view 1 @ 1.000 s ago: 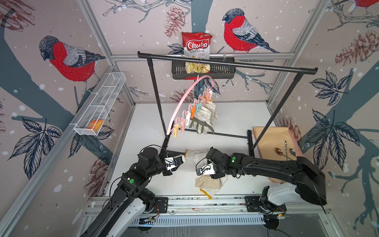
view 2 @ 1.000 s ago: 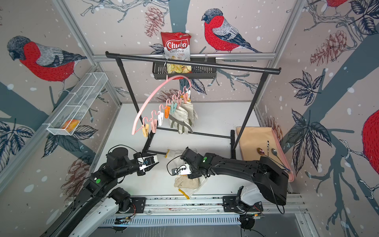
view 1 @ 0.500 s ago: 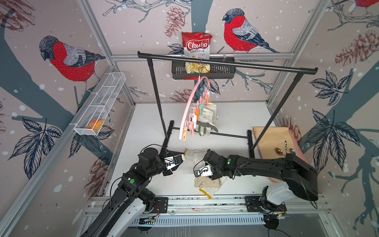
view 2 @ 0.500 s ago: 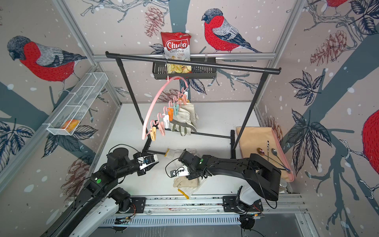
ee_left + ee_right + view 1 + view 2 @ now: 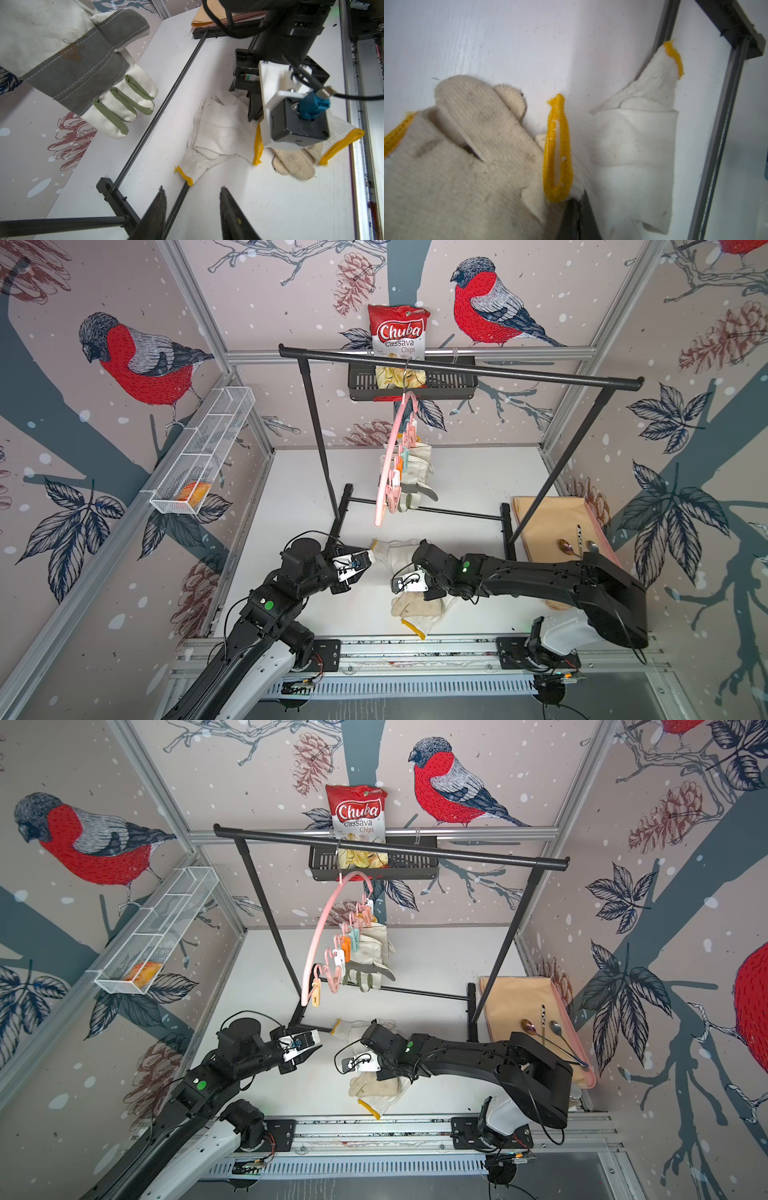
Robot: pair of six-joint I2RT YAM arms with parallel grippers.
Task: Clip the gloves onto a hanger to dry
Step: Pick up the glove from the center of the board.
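The pink hanger (image 5: 388, 464) (image 5: 322, 932) hangs from the black rack with an off-white leather glove (image 5: 415, 477) (image 5: 368, 961) (image 5: 83, 62) clipped to its pegs. At least three knitted gloves lie on the table, white and cream. My right gripper (image 5: 577, 204) (image 5: 254, 119) is shut on a white glove's yellow-edged cuff (image 5: 557, 149). My left gripper (image 5: 192, 191) (image 5: 365, 560) hovers open just left of the white gloves, nothing between its fingers.
The black garment rack (image 5: 457, 369) spans the table; its base bar (image 5: 149, 128) runs beside the gloves. A chips bag (image 5: 399, 331) stands in a black basket behind. A wire shelf (image 5: 203, 456) hangs on the left wall. A beige tray (image 5: 552, 526) with spoons sits right.
My right gripper has closed on a white glove's cuff. The hanger has swung round to nearly edge-on. The left arm has stayed still.
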